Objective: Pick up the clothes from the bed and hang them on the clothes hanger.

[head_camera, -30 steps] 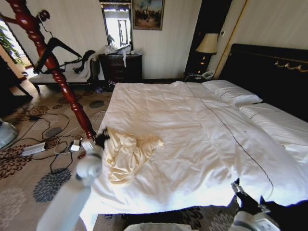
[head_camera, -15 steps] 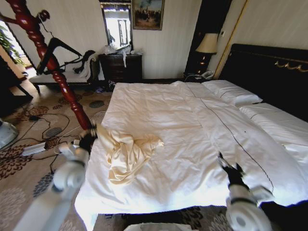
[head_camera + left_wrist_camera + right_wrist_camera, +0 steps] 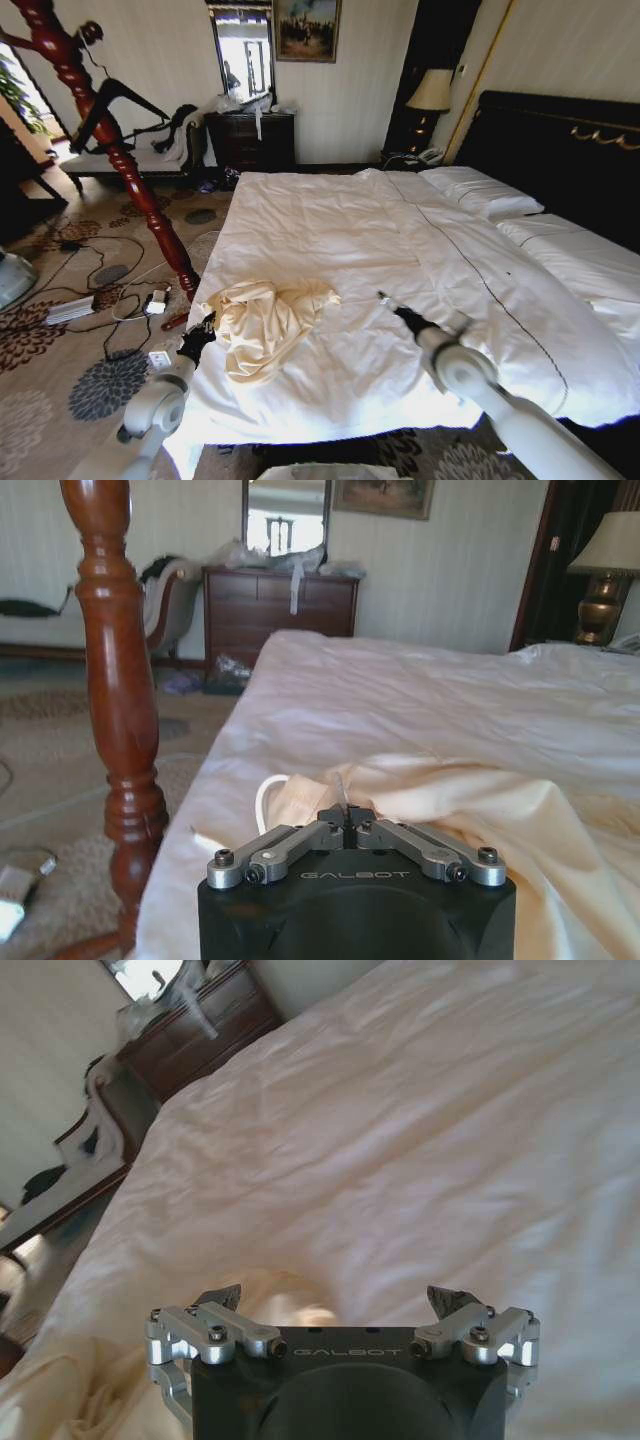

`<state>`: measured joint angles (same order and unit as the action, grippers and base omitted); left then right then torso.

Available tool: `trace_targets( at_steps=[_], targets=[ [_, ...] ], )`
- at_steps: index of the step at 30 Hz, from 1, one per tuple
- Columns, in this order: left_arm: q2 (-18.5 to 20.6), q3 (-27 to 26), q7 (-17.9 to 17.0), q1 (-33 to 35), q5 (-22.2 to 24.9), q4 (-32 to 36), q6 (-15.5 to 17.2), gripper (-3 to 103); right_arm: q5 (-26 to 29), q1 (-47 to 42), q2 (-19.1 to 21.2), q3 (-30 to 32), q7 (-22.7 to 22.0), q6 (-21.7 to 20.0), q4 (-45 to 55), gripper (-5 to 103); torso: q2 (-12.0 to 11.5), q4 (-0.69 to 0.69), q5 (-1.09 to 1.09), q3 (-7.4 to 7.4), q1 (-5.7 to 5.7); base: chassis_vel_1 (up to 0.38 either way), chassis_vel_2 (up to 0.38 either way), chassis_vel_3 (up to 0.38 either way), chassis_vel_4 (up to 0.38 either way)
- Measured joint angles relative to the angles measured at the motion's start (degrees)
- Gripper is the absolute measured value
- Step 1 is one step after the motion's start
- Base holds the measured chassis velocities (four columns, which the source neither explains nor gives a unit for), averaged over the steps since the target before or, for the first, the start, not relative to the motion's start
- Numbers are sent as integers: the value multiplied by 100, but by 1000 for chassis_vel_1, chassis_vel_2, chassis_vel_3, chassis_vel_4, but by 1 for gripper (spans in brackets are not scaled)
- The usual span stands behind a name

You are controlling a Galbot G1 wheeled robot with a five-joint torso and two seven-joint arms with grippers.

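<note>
The clothes [image 3: 262,325] lie crumpled near the left edge of the bed [image 3: 420,250], lower and flatter than a moment ago, when the left end effector [image 3: 205,330] had their corner lifted. It has since dropped to that edge, its fingers closed with a shred of fabric pinched. The right end effector [image 3: 385,298], jaws wide, has swung in over the sheet toward the clothes, suggesting a two-handed pickup.

Crumpled cream clothes [image 3: 262,322] near white bed's [image 3: 400,270] left edge.
</note>
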<state>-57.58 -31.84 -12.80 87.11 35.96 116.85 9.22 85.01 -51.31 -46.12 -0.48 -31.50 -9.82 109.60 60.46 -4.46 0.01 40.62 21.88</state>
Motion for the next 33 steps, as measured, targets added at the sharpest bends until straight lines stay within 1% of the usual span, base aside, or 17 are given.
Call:
trace_targets(
  at_steps=[1,2,3,4,5,8,10,15,18,23,25,26,28,29,30,31,33],
  targets=[
    [-16,-9,11,3,-70,-3,-7,1,34,571,-251,-463,5,-149,-315,100,0,0,0,1,0,0,0,0,0],
    [-33,-22,13,2,-124,-18,-13,1,33,996,-458,-767,-15,-242,-576,100,-1,4,0,1,1,0,0,0,0],
    [-67,-39,12,-2,-194,-34,-24,1,28,1383,-712,-1024,-120,-339,-880,100,-1,8,-5,1,1,0,0,0,0],
    [-92,-47,10,-2,-223,-39,-26,1,32,1577,-897,-1134,-239,-407,-1071,100,-1,6,-6,1,2,0,0,0,0],
    [-92,-47,10,-2,-223,-39,-26,1,32,1577,-897,-1134,-239,-407,-1071,100,-1,6,-6,1,2,0,0,0,0],
    [-159,-72,-5,6,-255,-10,-28,1,64,1787,-1369,-1253,-625,-648,-1520,100,-1,-2,-2,1,1,0,0,0,0],
    [-175,-80,-13,4,-265,-5,-30,1,54,1788,-1446,-1274,-663,-685,-1605,100,-1,-4,-2,0,1,0,0,0,0],
    [-307,-83,-69,-65,-287,-22,-32,1,-248,1777,-1880,-1319,-663,-755,-2160,100,-1,-1,-2,0,0,0,0,0,0],
    [-295,-42,-98,-72,-296,-32,-31,1,-309,1793,-1980,-1322,-637,-779,-2314,100,-1,1,-2,0,0,0,0,0,0],
    [-89,-65,-157,-106,-253,-38,-32,1,-521,1815,-1991,-1384,-453,-794,-2478,101,0,0,-1,0,0,0,0,0,0],
    [-60,-95,-201,-147,-202,-63,-29,1,-601,1767,-1975,-1389,-365,-780,-2491,91,0,0,-1,0,0,0,0,0,0],
    [-60,-95,-201,-147,-202,-63,-29,1,-601,1767,-1975,-1389,-365,-780,-2491,91,0,0,-1,0,0,0,0,0,0],
    [-61,-107,-236,-178,-179,-80,-29,1,-710,1708,-1913,-1408,-228,-694,-2494,80,0,0,-1,-1,0,0,0,0,0],
    [-62,-115,-249,-188,-172,-80,-28,1,-775,1683,-1875,-1421,-157,-645,-2499,80,0,0,-1,0,0,0,0,0,0],
    [-62,-125,-259,-194,-164,-80,-28,1,-831,1662,-1834,-1433,-82,-585,-2503,75,0,-1,-1,0,0,0,0,0,0],
    [-62,-125,-259,-194,-164,-80,-28,1,-831,1662,-1834,-1433,-82,-585,-2503,75,0,-1,-1,0,0,0,0,0,0],
    [-56,-151,-269,-197,-156,-77,-26,1,-877,1619,-1767,-1441,42,-478,-2504,64,0,0,-1,-1,0,0,0,0,0]
  ],
)
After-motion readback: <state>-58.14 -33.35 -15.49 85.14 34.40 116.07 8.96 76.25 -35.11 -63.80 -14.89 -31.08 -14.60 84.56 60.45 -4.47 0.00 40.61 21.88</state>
